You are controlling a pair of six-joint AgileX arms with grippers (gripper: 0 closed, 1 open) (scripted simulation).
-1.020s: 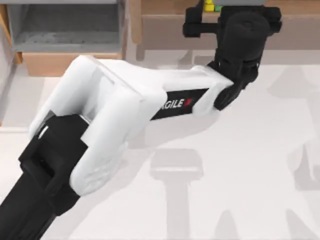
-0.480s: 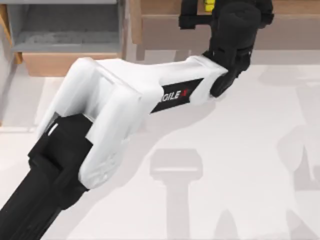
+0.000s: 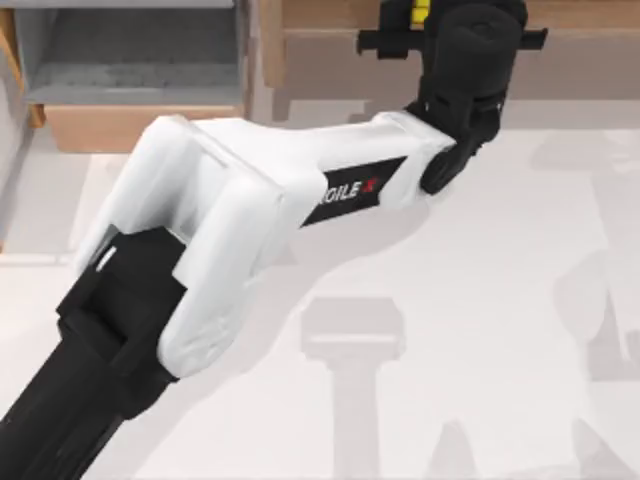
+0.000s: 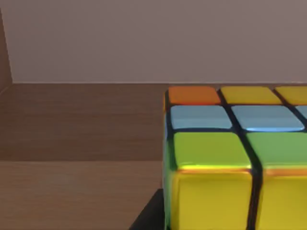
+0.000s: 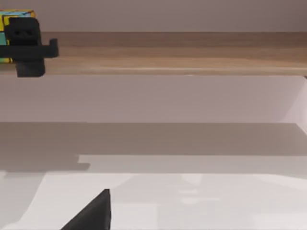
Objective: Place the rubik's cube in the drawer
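Note:
The rubik's cube sits on the long brown shelf at the back of the table, a sliver of yellow showing past the arm. My left gripper is right at it, reaching over the shelf edge. In the left wrist view the rubik's cube looms very close, showing orange, blue, green and yellow squares. From the right wrist view, the left gripper covers most of the rubik's cube. The drawer stands open at the back left, tan front and grey floor.
The left arm stretches diagonally from the front left corner to the shelf. The shelf's front board runs across the back. A dark part of my right gripper shows low over the white table.
The left arm has pushed farther back toward the shelf, bringing its gripper up to the cube. Over the last half second it has barely moved.

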